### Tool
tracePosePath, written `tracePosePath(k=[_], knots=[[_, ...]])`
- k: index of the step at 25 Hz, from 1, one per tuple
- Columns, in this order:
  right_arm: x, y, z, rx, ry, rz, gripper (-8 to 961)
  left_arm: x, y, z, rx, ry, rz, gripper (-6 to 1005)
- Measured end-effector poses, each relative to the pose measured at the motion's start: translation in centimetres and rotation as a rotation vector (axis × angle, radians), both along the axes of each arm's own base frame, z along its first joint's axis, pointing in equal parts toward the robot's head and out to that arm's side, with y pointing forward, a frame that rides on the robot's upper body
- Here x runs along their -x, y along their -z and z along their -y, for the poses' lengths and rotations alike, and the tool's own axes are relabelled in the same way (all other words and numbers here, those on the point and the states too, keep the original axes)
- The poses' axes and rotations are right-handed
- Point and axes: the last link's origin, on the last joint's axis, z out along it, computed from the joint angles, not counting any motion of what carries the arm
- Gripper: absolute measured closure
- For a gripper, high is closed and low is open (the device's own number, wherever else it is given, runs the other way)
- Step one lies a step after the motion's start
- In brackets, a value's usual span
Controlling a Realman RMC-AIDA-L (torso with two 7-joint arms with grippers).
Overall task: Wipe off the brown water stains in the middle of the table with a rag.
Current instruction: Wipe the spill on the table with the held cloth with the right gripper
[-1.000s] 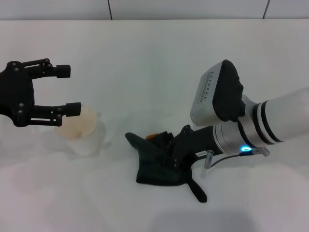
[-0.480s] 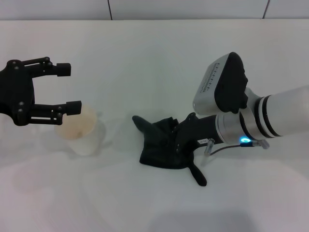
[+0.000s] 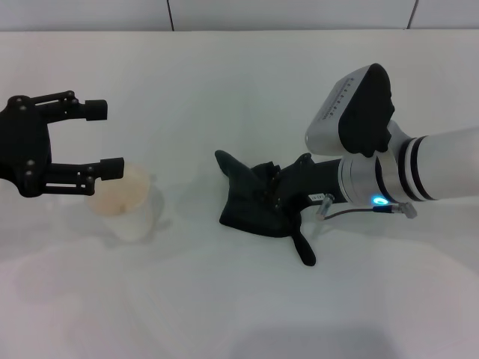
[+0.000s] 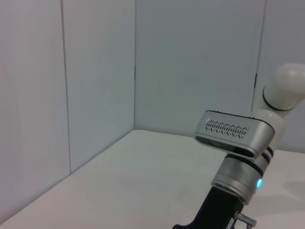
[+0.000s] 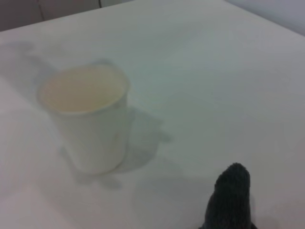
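Rag (image 3: 254, 206) under right end effector (image 3: 281, 202); no legible writing.

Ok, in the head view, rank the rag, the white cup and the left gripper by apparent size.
1. Left gripper, though it hangs nearer the camera, so unsure.
2. Rag, partly under the right gripper.
3. White cup.

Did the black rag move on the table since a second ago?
Yes. In the head view the rag slid away from the robot and a bit toward its right, farther from the white cup, which stayed put. The right claw is gripping it.
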Motion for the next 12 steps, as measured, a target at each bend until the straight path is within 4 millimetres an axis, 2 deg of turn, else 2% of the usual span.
tracePosePath(k=[5, 12], knots=[[0.4, 0.2, 0.3, 0.009, -0.010, -0.005, 854, 0.0, 0.0, 0.0, 0.000, 0.000, 0.000, 107], [0.9, 1.4, 1.8, 0.079, -0.040, 0.007, 845, -0.1, 0.0, -0.1, -0.002, 0.004, 0.002, 106]])
